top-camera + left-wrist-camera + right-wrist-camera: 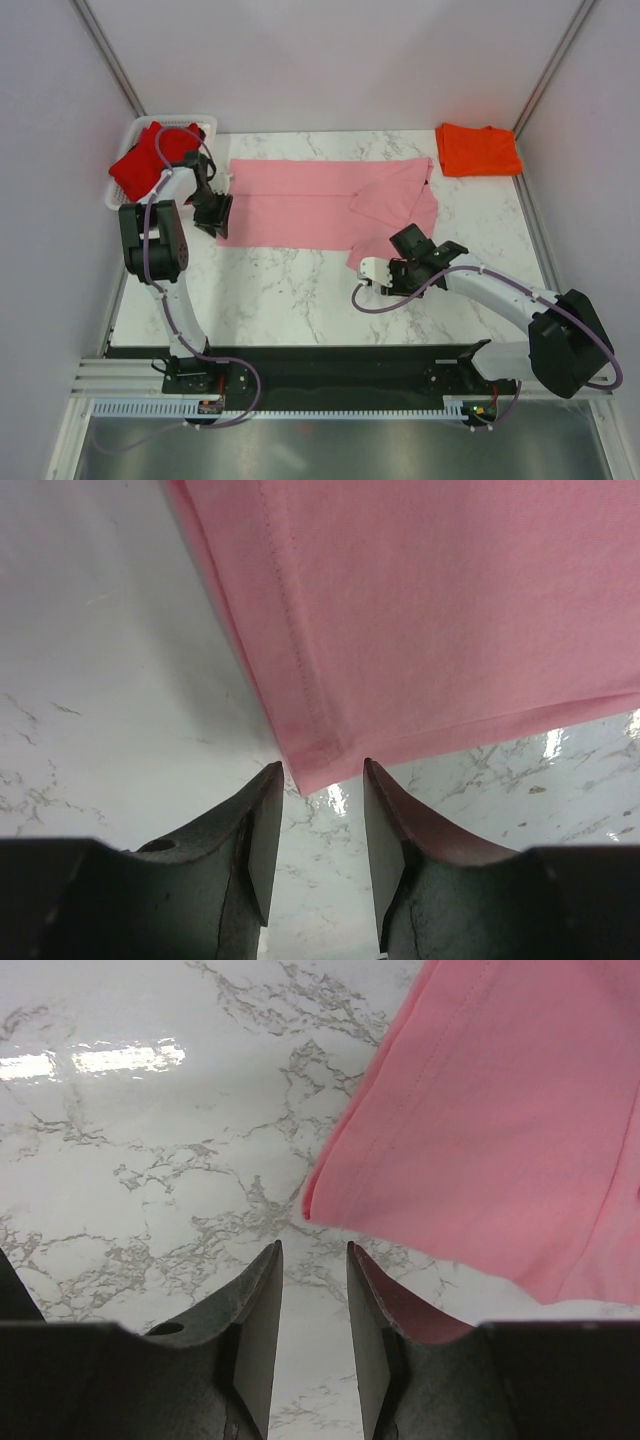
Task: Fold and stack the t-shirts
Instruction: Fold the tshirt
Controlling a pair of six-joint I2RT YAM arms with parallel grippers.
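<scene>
The light pink t-shirt [320, 200] lies spread across the middle of the marble table, its right part folded over. My left gripper [214, 226] is open and empty at the shirt's front left corner; in the left wrist view that corner [310, 765] lies just ahead of my fingertips [322, 770]. My right gripper [408, 240] is open and empty at the shirt's front right part; in the right wrist view the folded pink edge [480, 1130] lies just beyond my fingertips [313, 1248]. The orange t-shirt [478, 148] lies folded at the back right. The deep red t-shirt [150, 158] sits in the basket.
A white mesh basket [200, 122] stands at the back left corner, close behind my left arm. Grey walls close in the table on three sides. Bare marble [300, 300] lies between the pink shirt and the arm bases.
</scene>
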